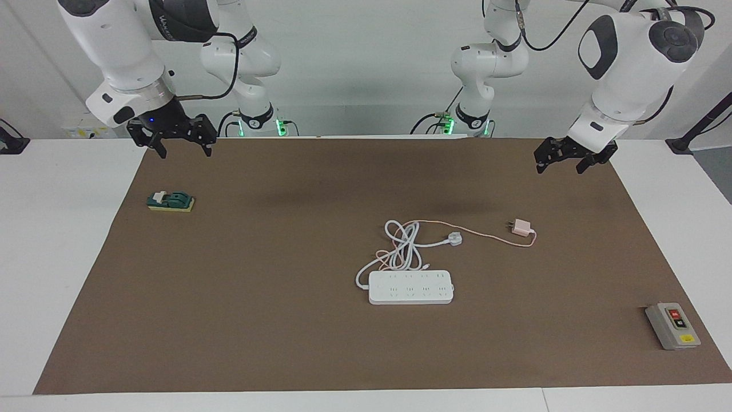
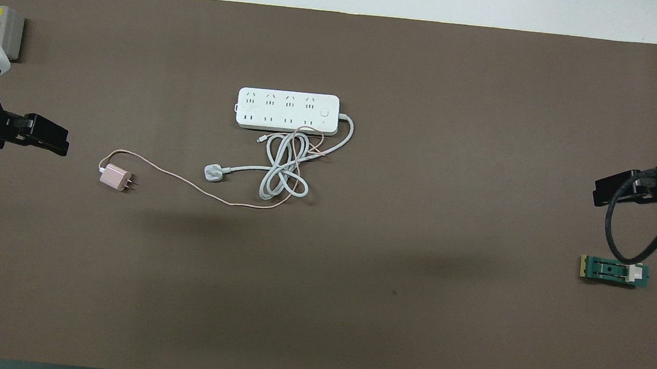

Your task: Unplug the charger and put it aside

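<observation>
The right pincer [image 1: 180,140] hangs open and empty over the edge of the brown mat [image 1: 286,343] at the right arm's end of the desk [image 1: 57,257], above and just farther from the robots than the small green switch block [image 1: 170,201]. This arm waits; it is well apart from the task's thing.

Near the middle of the mat lies the white power strip [image 1: 410,286], its long axis running along the desk's length. All its sockets appear unoccupied. Its thick white cable is coiled just nearer the robots, ending in the white plug [image 1: 454,239].

The charger [image 1: 520,228] already lies out of the strip, flat on the mat, nearer the robots than the strip and toward the left arm's end. Its prongs point toward the white plug, so its axis runs along the desk's length. Its thin pink cable [image 1: 486,233] trails toward the coil.

The left pincer [image 1: 565,157] hangs open and empty over the mat's edge, clearly the nearer of the two. The charger lies from it slightly nearer the robots and toward the desk's middle. Judgement: the task looks essentially complete; any further grasp falls to the left arm, jaws closing across the cube's sides.

A grey button box [image 1: 672,325] sits at the mat's corner.
</observation>
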